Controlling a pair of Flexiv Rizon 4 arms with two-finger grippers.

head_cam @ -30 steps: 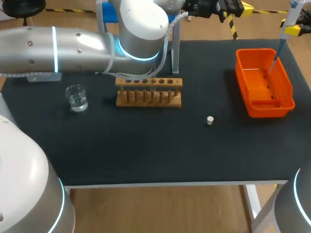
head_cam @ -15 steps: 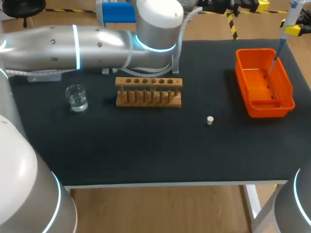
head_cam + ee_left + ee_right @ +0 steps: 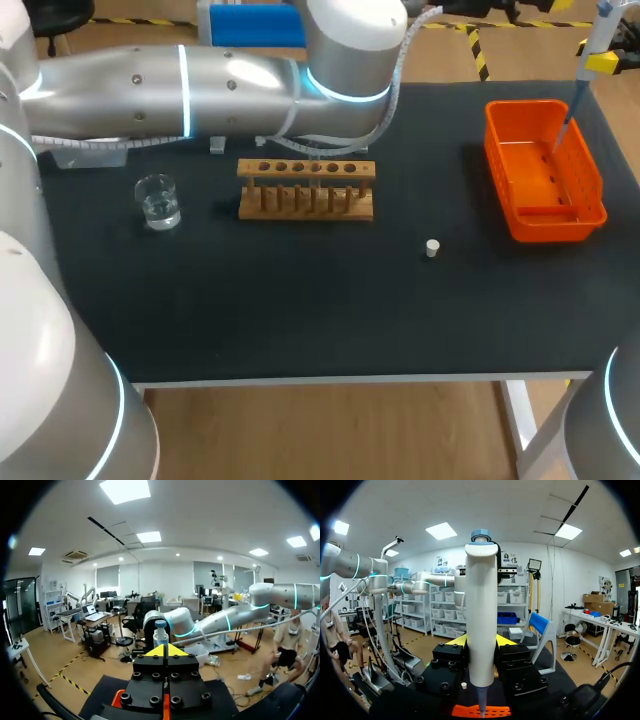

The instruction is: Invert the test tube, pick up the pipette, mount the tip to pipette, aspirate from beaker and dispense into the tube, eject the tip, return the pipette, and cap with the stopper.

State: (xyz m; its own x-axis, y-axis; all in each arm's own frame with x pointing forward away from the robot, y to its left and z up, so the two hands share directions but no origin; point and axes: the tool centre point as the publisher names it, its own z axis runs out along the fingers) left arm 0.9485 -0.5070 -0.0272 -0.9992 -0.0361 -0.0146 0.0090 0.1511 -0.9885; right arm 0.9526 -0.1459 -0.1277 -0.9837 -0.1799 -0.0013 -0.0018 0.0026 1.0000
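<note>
A small stopper (image 3: pixel 431 248) is lying near the table's (image 3: pixel 300 320) middle. Behind it a beaker (image 3: pixel 157 201) and a wooden rack (image 3: pixel 306 188) are standing, with the left arm (image 3: pixel 200 90) lying across the far edge. At the right edge the right gripper (image 3: pixel 481 644) is clamping the pipette (image 3: pixel 481 605) upright over an orange bin (image 3: pixel 530 175). The left gripper (image 3: pixel 167 650), fingers together, is holding nothing.

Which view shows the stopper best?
Head view: the stopper stands whole on bare table. Right wrist view shows it only as a small white speck beside the pipette; left wrist view not at all.
</note>
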